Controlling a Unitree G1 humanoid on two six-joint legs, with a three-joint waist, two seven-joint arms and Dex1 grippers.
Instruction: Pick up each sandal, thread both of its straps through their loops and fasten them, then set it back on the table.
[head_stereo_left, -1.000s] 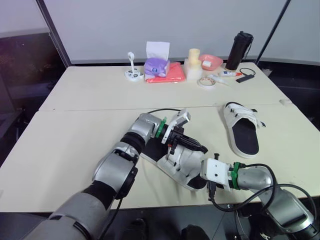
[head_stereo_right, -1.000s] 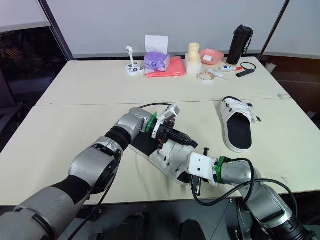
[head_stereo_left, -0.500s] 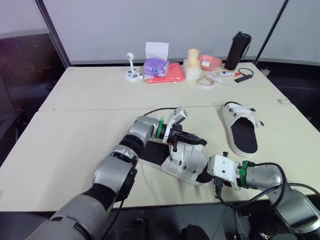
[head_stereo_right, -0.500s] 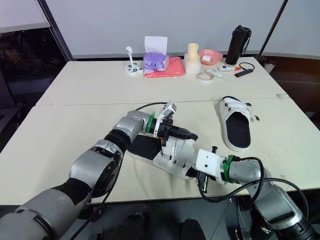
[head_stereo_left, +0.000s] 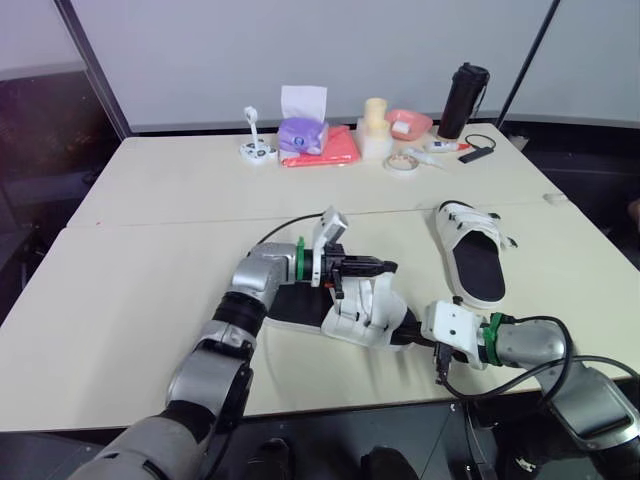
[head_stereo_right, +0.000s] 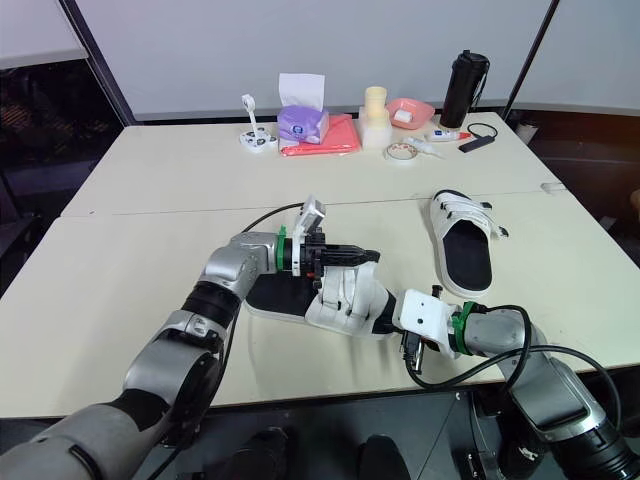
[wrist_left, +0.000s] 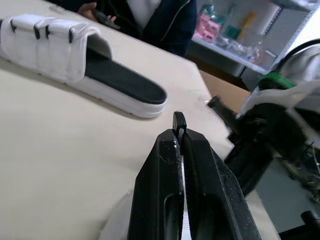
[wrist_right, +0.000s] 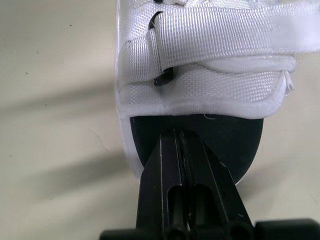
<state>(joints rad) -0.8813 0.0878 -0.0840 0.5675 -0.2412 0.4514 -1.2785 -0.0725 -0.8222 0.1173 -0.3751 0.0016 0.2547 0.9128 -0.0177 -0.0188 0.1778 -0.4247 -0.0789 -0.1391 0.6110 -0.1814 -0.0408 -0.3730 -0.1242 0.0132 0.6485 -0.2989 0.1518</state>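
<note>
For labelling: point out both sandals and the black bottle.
near sandal (head_stereo_right: 345, 297): right eye view, white upper.
far sandal (head_stereo_right: 462, 254): right eye view, black insole.
black bottle (head_stereo_right: 464, 92): right eye view, body.

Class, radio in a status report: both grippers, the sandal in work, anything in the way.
Left gripper shut over near sandal. Right gripper shut, tips at its sole. Far sandal apart, not in the way.

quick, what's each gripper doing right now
left gripper: closed, pinching a white strap of the near sandal
right gripper: closed, holding nothing, tips over that sandal's black footbed
</note>
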